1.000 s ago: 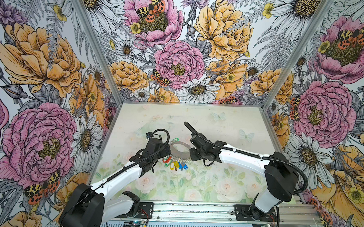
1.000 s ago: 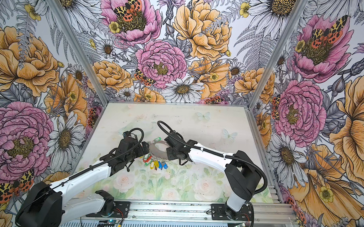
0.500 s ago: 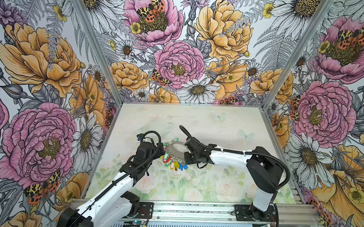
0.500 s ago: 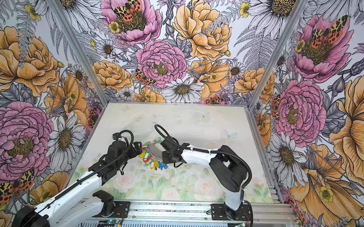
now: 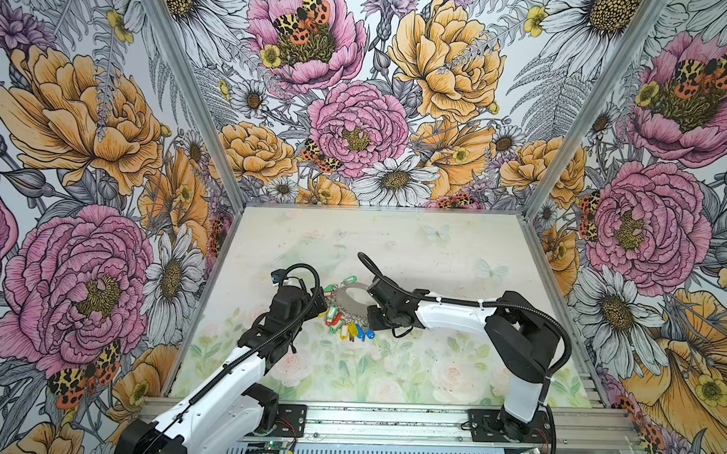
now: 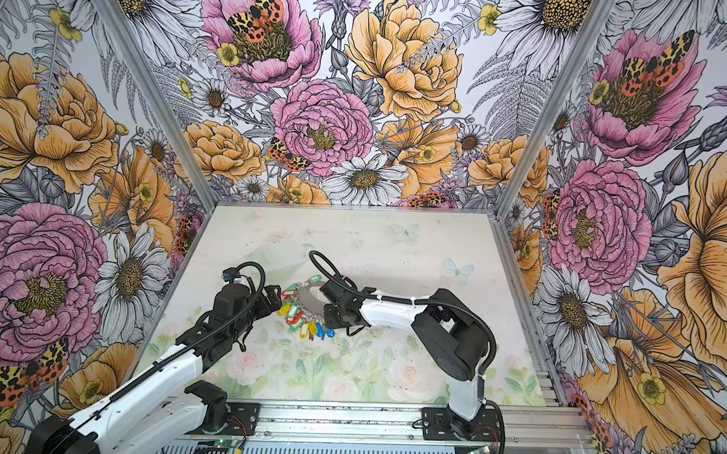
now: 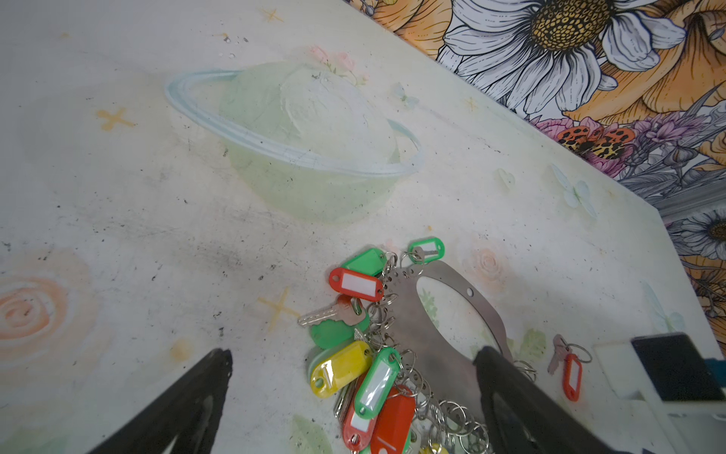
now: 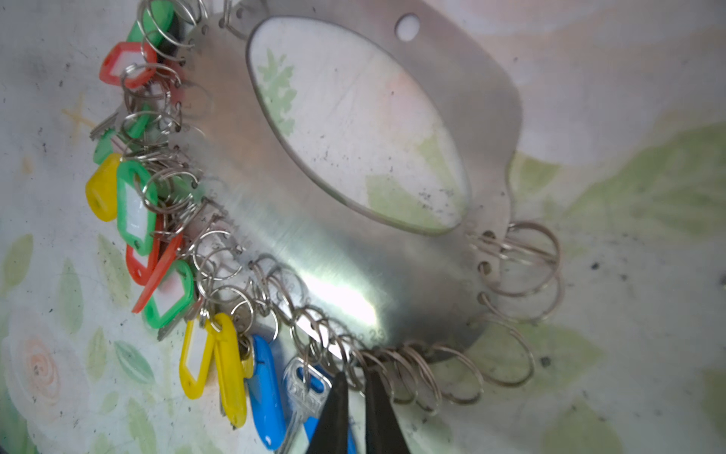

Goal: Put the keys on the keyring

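**While our right fingers pinch at a split ring, the red-tagged key lies loose**

As we look along them in the right wrist view, our right fingers (image 8: 334, 416) are clenched to a thin slit. One of the split rings (image 8: 396, 377) edging the keyring (image 8: 314, 255) sits in that slit. Just beside their tips lie two blue tags, both hung from neighbouring rings.

Our left fingers (image 7: 184, 401) are spread wide and grasp nothing. One stands over bare worktop (image 7: 157, 236), its partner over the rim of the keyring (image 7: 408, 326). Between them fan green, yellow and red tags and a bare silver key (image 7: 322, 314).

In both top views the keyring (image 5: 342, 305) (image 6: 305, 304) lies flat on the worktop between our two wrists, the printed surface showing through its oval hole.

The key with the red tag (image 7: 571, 377) lies flat on the worktop. It is apart from the plate, on the side away from the tag cluster, and near a white and black part of our right arm (image 7: 648, 373). We cannot make it out in the top views.
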`<state>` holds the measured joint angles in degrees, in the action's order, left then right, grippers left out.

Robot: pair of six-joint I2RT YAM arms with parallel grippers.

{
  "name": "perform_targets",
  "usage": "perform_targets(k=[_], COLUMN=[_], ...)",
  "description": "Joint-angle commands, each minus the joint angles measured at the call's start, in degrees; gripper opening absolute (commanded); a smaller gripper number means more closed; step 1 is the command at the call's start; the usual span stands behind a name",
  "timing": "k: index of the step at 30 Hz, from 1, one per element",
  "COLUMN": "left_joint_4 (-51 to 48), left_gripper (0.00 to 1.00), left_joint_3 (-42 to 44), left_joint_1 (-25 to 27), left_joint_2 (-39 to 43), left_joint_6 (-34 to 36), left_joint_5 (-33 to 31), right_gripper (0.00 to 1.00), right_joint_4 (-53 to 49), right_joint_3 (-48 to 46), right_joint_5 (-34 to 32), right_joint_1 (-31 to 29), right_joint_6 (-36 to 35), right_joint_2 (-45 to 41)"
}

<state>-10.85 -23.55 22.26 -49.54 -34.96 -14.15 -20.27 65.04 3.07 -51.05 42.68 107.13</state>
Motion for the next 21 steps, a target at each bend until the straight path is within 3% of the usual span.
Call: perform_targets(k=[1,14,21], left_joint_4=[1.0,1.3,1.3], left_gripper=[0.99,0.99,0.99], left_joint_3=[0.8,1.1,1.3], left_joint_1=[-0.5,-0.6,-0.6], left_joint_2=[0.3,0.6,0.5], left_joint_6=[0.7,0.4,0.4], left_joint_5=[0.1,0.2,0.2], right_gripper=[0.13,0.22,0.19], right_joint_4=[1.0,1.2,1.3], right_joint_3=[-0.1,1.7,2.4], right_joint_5=[-1.4,-2.2,-2.5], right_joint_1=[-0.2,-0.2,-0.2], right_joint_6=[1.1,0.5,0.0], right_joint_2=[1.1,3.3,3.9])
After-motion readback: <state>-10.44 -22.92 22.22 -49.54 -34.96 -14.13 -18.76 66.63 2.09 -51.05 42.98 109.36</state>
